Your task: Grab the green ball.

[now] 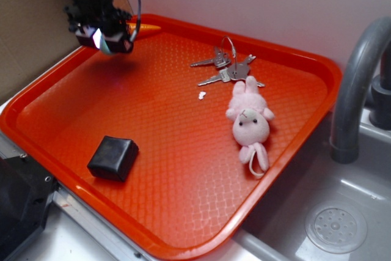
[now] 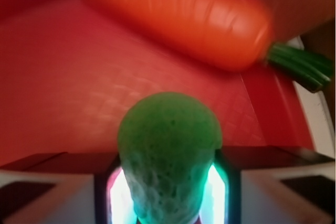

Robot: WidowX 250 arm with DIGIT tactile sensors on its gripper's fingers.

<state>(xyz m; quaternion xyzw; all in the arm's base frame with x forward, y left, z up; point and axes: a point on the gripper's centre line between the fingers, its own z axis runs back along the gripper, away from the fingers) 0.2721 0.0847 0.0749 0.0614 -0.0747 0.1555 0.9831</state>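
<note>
Ball: one pale green dimpled ball
Tool: one tool, pinching the ball
Carrot: one smooth orange toy carrot
Tray: one textured red plastic tray
Bunny: one pink plush bunny

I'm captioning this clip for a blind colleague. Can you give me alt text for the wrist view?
A green ball is clamped between the gripper's two fingers, filling the lower middle of the frame. Behind it, an orange toy carrot with a green top lies in the corner of a red tray.

Claw raised at the far left corner, fingers clamped on the green ball.
</note>
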